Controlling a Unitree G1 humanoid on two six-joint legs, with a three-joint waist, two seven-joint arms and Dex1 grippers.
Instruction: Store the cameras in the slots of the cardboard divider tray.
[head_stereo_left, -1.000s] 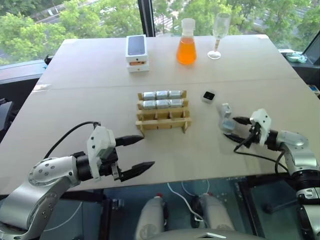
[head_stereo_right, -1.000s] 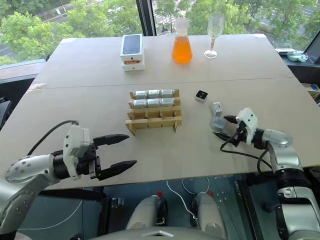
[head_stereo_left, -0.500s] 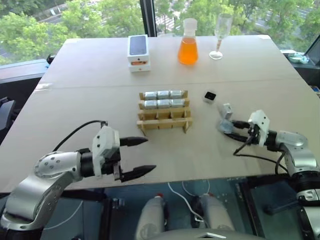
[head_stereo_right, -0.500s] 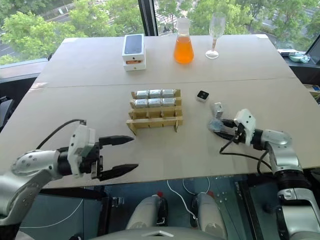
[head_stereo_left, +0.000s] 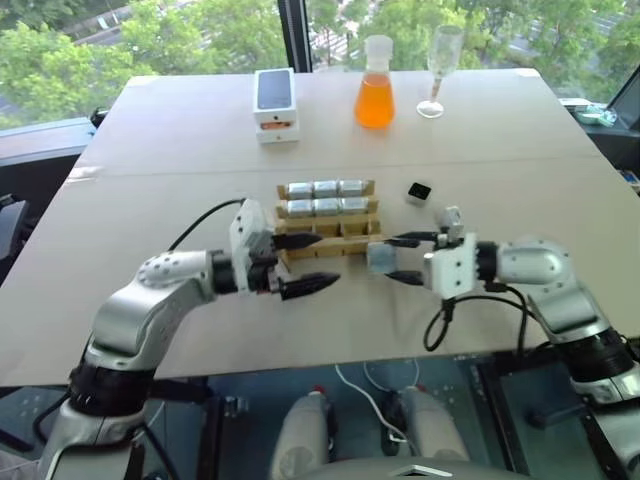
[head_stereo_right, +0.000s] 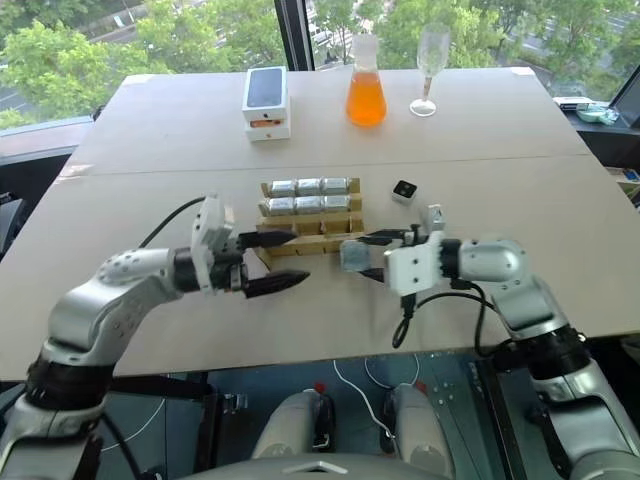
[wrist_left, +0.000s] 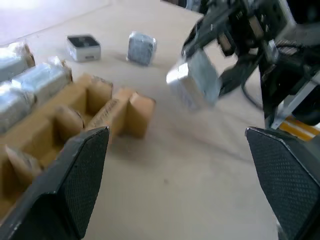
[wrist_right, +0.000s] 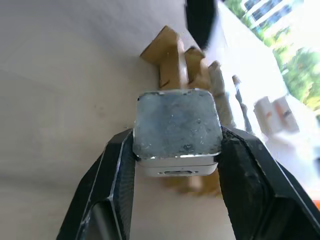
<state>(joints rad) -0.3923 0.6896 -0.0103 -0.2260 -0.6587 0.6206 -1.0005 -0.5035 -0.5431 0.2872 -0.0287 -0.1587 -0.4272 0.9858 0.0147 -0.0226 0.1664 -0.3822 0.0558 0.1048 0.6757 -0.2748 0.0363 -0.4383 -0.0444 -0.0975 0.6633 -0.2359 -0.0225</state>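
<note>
A pale tabletop (head_stereo_left: 180, 190) stands before tall windows with green trees beyond; at its far edge sit a white phone box (head_stereo_left: 274, 104), a flask of orange liquid (head_stereo_left: 375, 84) and a stemmed glass (head_stereo_left: 439, 62), all well apart from the work.

Near the middle lies the cardboard divider tray (head_stereo_left: 328, 232). Its two far rows are filled with silver cameras (head_stereo_left: 324, 198), while the near rows stand empty, so the next slot to fill is on the robot's side of the grid.

The right pincer (head_stereo_right: 368, 256) is clamped on a silver-grey camera (head_stereo_right: 354, 255), held above the tabletop just beside the tray's near right corner. The right wrist view shows the block (wrist_right: 178, 129) squeezed flat-sided between both fingers (wrist_right: 115, 170), a firm, square grip that should let it pass straight to the left pincer.

The left pincer (head_stereo_left: 308, 264) stands wide and holds nothing, its tips at the tray's near left side, one over the edge and one just in front; I judge it is there to take the camera over from the other arm.

Two more cameras wait on the tabletop to the right of the tray: a black-faced one (head_stereo_left: 418, 192) and a silver one (head_stereo_left: 451, 217).
</note>
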